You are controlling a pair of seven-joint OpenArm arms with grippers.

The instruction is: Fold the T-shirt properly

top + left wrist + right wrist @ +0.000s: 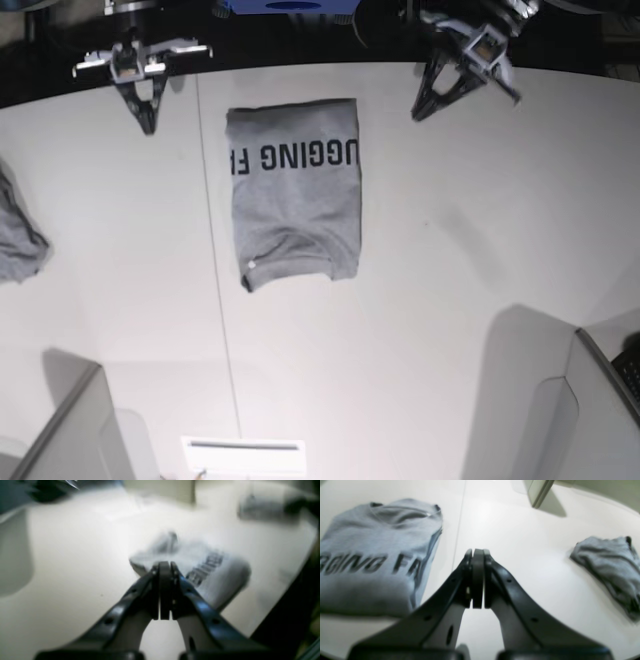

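Note:
The heather-grey T-shirt [295,200] lies folded into a rectangle on the white table, black lettering up, collar toward the near side. It also shows in the right wrist view as the T-shirt [370,555] and, blurred, in the left wrist view as the T-shirt [220,580]. My left gripper [418,113] hangs to the right of the shirt near the table's far edge, shut and holding nothing. In its own view the left gripper [164,563] has its jaws pressed together. My right gripper [149,127] is left of the shirt, shut and holding nothing. The right gripper [477,551] shows the same.
A smaller crumpled grey cloth [15,240] lies at the table's left edge, seen also as the cloth [607,562]. A seam [215,250] runs down the table left of the shirt. Grey box-like posts stand at the near left [70,430] and near right [600,410].

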